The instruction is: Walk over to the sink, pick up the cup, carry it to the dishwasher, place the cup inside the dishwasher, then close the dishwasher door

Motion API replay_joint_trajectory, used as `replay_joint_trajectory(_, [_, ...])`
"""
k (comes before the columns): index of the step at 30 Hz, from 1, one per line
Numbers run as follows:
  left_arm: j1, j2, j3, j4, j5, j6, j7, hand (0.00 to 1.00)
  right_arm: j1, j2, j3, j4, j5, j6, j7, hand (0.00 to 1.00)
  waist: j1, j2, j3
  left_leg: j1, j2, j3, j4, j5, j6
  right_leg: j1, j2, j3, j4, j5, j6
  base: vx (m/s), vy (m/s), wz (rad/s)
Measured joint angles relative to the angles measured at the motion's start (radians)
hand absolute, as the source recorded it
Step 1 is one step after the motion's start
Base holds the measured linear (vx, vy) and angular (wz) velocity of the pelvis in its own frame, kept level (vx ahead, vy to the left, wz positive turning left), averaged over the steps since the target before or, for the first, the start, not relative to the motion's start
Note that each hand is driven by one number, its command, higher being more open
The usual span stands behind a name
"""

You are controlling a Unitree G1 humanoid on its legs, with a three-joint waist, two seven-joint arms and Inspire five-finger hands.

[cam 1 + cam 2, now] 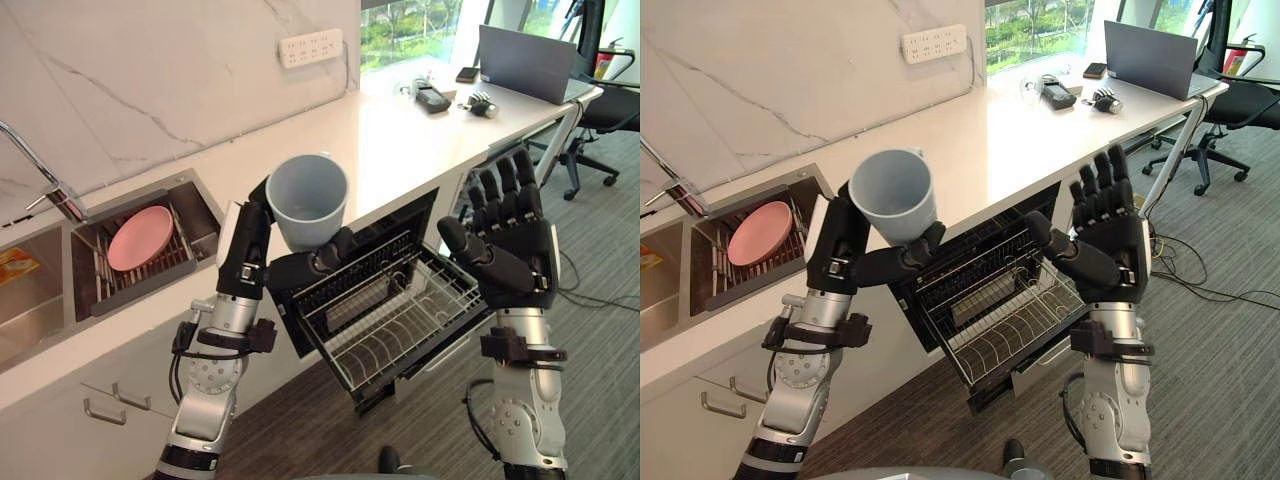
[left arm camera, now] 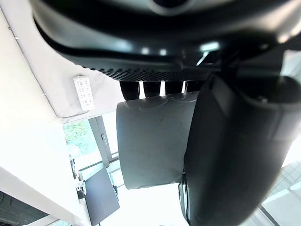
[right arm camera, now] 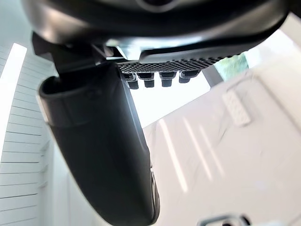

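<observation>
A pale blue-grey cup is held upright and slightly tilted in my left hand, whose thumb and fingers curl round its lower part; the cup shows between them in the left wrist view. It hangs above the left end of the open dishwasher, whose wire rack is pulled out under the counter edge. My right hand is raised to the right of the rack, fingers straight up, holding nothing.
A sink with a pink plate on a drying rack lies at the left, a tap behind it. The white counter carries small devices and a laptop at the far end. An office chair stands at the right.
</observation>
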Motion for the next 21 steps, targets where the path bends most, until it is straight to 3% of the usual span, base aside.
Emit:
replay_joint_trajectory(5, [-0.025, 0.006, -0.043, 0.009, 0.049, 0.01, 0.014, 0.0, -0.009, 0.001, 0.073, -0.038, 0.034, 0.004, 0.121, 1.0, 0.021, -0.007, 0.005, -0.013, 0.012, 0.0, 0.006, -0.002, 0.003, -0.005, 0.008, -0.011, -0.001, 0.006, -0.01, -0.08, -0.01, 0.04])
replay_joint_trajectory(9, [-0.06, 0.009, -0.052, 0.017, 0.05, 0.034, 0.031, 0.0, -0.012, -0.001, 0.103, -0.061, 0.033, 0.011, 0.158, 1.0, 0.021, -0.017, 0.011, -0.037, 0.018, 0.0, 0.031, -0.003, 0.003, -0.016, 0.011, -0.017, -0.001, 0.011, -0.016, -0.04, -0.011, 0.02])
replay_joint_trajectory(14, [-0.086, 0.013, -0.082, 0.066, 0.049, 0.064, 0.043, 0.0, -0.022, -0.016, 0.11, -0.061, 0.011, 0.035, 0.154, 1.0, 0.021, -0.031, 0.015, -0.046, 0.025, 0.002, 0.044, -0.003, 0.002, -0.018, 0.017, -0.017, -0.001, 0.016, -0.021, 0.0, 0.007, 0.0])
replay_joint_trajectory(21, [-0.086, 0.025, -0.085, 0.095, 0.049, 0.09, 0.043, 0.0, -0.022, -0.052, 0.14, -0.061, -0.194, 0.04, 0.074, 1.0, 0.026, -0.057, 0.007, -0.058, 0.028, 0.003, 0.048, -0.002, 0.001, -0.03, 0.02, -0.014, 0.0, 0.03, -0.035, 0.01, 0.061, -0.01])
